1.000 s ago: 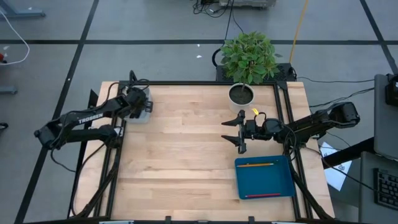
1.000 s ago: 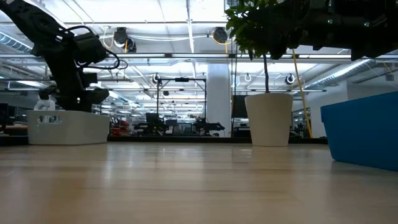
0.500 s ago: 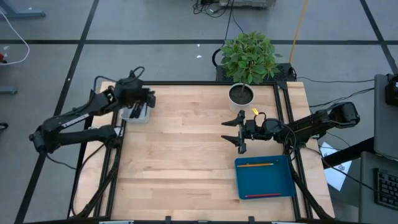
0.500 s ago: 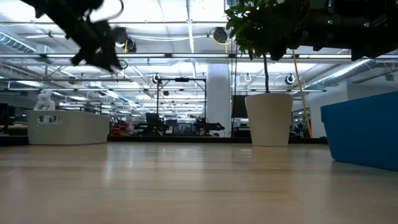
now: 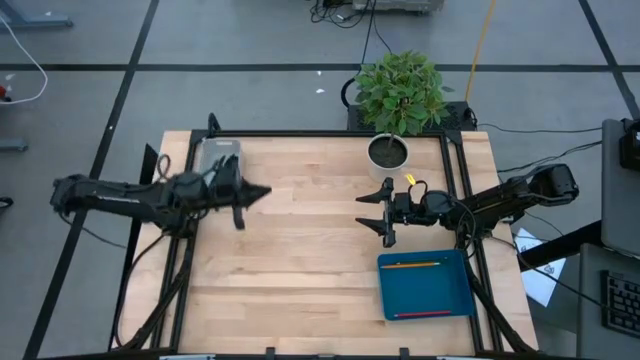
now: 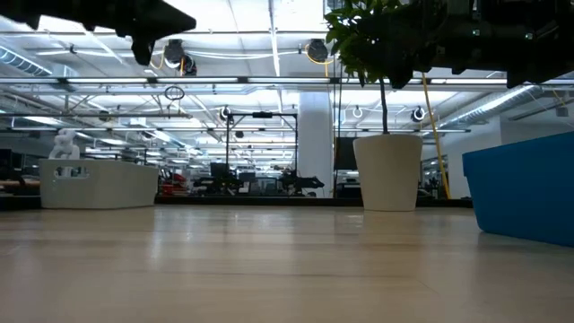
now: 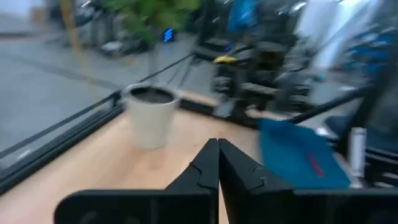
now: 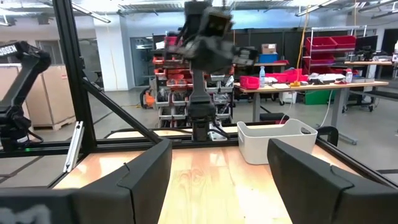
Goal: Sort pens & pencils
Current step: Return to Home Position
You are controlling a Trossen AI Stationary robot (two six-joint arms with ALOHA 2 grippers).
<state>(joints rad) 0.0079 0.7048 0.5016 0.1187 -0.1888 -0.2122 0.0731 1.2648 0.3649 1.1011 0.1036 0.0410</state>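
Pencils: two counted, an orange pencil (image 5: 412, 265) and a red pencil (image 5: 420, 314). Both lie in the blue tray (image 5: 445, 290), one along each long wall, on the table (image 5: 300, 260) toward the front edge from the plant pot (image 5: 388, 152).

Pens: no count possible. The white bin (image 5: 218, 156) sits well apart from the pot along the far edge, and its inside can't be made out from above.

Change since half a second ago: the left arm was reaching over the bin. It has pulled off it and now is stretched out high, and the bin is uncovered. The right arm and tray are unchanged.

Left gripper (image 5: 255, 192): fingers pressed together with nothing between them (the left wrist view shows the tips meeting). It points across the table toward the pot, well apart from it and just in front of the bin.

Right gripper (image 5: 384, 213): spread wide and empty, touching nothing. It hovers just in front of the pot, between pot and tray.
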